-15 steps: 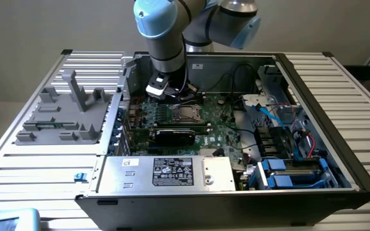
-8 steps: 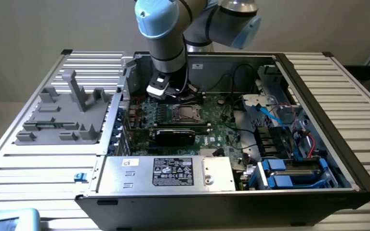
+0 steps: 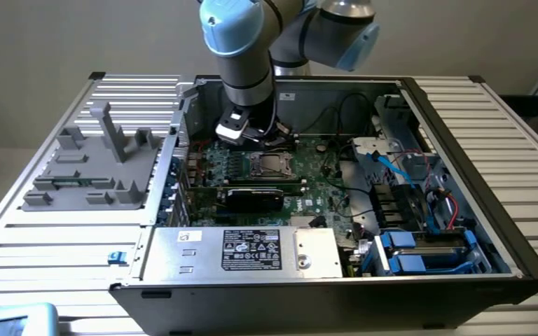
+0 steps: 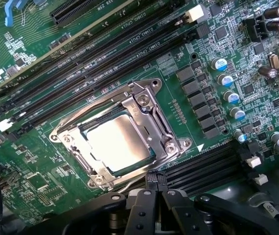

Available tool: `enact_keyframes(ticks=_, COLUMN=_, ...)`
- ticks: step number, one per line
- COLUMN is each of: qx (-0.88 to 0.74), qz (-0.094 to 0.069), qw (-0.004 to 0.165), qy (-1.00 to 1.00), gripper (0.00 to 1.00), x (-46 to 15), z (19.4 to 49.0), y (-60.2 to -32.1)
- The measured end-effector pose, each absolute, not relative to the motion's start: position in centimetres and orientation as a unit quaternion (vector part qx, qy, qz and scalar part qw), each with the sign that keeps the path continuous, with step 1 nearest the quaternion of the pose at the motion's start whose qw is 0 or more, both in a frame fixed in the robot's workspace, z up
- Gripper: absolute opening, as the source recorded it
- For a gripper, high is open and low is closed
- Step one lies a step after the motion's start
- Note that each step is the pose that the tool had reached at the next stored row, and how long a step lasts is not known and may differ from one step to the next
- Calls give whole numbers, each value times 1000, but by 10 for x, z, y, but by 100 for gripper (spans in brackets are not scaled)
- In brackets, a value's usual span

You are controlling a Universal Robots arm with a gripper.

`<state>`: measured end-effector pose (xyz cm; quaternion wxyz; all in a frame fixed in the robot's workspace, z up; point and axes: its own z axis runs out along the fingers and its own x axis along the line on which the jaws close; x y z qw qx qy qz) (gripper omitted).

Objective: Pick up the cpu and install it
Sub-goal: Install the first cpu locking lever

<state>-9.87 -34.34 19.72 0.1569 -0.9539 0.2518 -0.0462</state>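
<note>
- End effector [image 4: 154,196] pinched narrow, gripping nothing, hovering just on the far side of the socket.
- Flat square silver-grey cpu [image 4: 116,142] sits inside the shiny steel socket frame [image 4: 151,105], apparently seated, so nothing needs holding.
- Green motherboard [image 4: 41,169] lies flat in the open black computer case [image 3: 493,273], which allows top access.

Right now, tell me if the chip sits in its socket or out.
In. The chip lies flat inside the socket's metal frame.
</note>
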Motion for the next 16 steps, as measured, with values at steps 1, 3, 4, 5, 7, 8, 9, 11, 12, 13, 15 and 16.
enact_keyframes(ticks=1, qx=-954, qz=-46, qw=157, qy=252, gripper=11, x=-98, z=197, y=-343)
enact_keyframes(ticks=3, qx=-954, qz=-46, qw=157, qy=252, gripper=11, x=-98, z=197, y=-344)
enact_keyframes(ticks=4, qx=-954, qz=-46, qw=157, qy=252, gripper=11, x=-97, z=197, y=-344)
enact_keyframes(ticks=5, qx=-954, qz=-46, qw=157, qy=252, gripper=11, x=-97, z=197, y=-345)
enact_keyframes(ticks=7, qx=-954, qz=-46, qw=157, qy=252, gripper=11, x=-97, z=197, y=-345)
enact_keyframes(ticks=8, qx=-954, qz=-46, qw=157, qy=252, gripper=11, x=-96, z=197, y=-345)
enact_keyframes(ticks=9, qx=-954, qz=-46, qw=157, qy=252, gripper=11, x=-96, z=197, y=-345)
enact_keyframes(ticks=11, qx=-954, qz=-46, qw=157, qy=252, gripper=11, x=-96, z=197, y=-345)
enact_keyframes(ticks=12, qx=-954, qz=-45, qw=157, qy=252, gripper=11, x=-97, z=199, y=-345)
enact_keyframes(ticks=13, qx=-954, qz=-45, qw=157, qy=252, gripper=11, x=-98, z=200, y=-345)
enact_keyframes(ticks=15, qx=-954, qz=-45, qw=157, qy=252, gripper=11, x=-104, z=202, y=-345)
enact_keyframes(ticks=16, qx=-954, qz=-45, qw=157, qy=252, gripper=11, x=-107, z=203, y=-345)
